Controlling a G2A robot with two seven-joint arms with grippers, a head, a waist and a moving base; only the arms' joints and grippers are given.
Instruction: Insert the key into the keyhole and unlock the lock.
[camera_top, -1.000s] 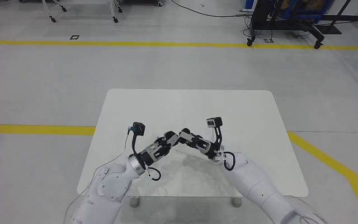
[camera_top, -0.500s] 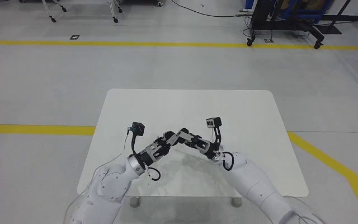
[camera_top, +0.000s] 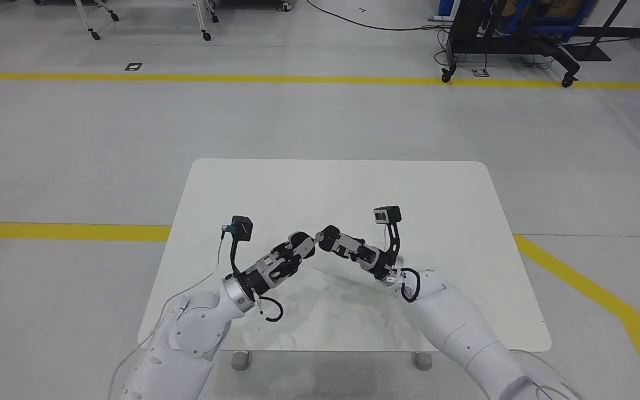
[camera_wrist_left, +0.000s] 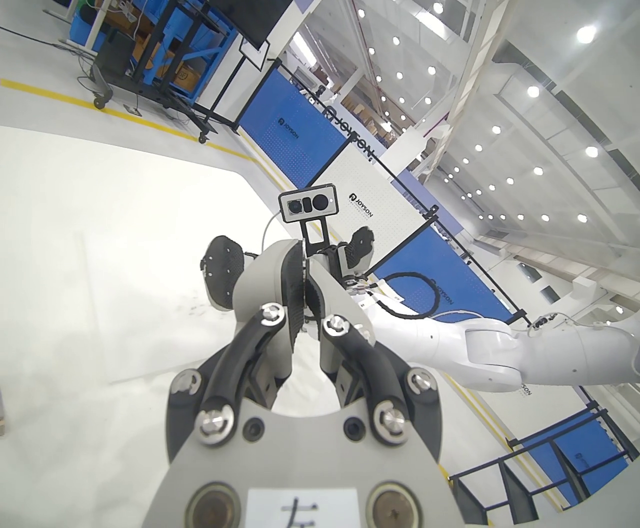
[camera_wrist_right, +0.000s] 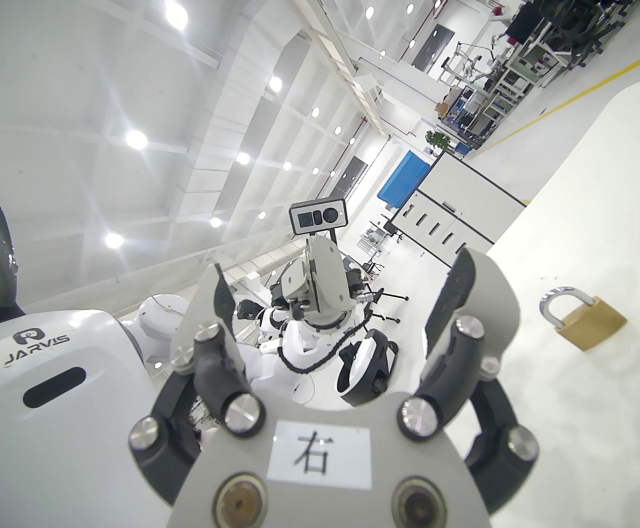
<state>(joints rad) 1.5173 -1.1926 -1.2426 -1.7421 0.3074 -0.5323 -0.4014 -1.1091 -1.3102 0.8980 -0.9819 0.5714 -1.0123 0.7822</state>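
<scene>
A big white counter (camera_top: 420, 190) with round corners sits in the middle of the top view. The two white robot arms meet over it, a bit below the middle of the frame. The left gripper (camera_top: 302, 244) comes in from the lower left and the right gripper (camera_top: 326, 237) comes in from the lower right. Their tips are very close, almost nose to nose. The left gripper's grey fingers (camera_wrist_left: 270, 285) are pressed tight together, with the black pads touching. I cannot tell if a key is pinched between them. The right gripper's fingers (camera_wrist_right: 470, 290) are spread wide apart and hold nothing. In the right wrist view the left gripper shows in the gap between them, a little farther off. The small gold-coloured metal padlock (camera_wrist_right: 590, 322) with a silver loop on top lies on the counter. It is near the right gripper, but outside its fingers and not touching them. I cannot see its keyhole. Yellow lines (camera_top: 300, 77) run across the pale floor around the counter.
</scene>
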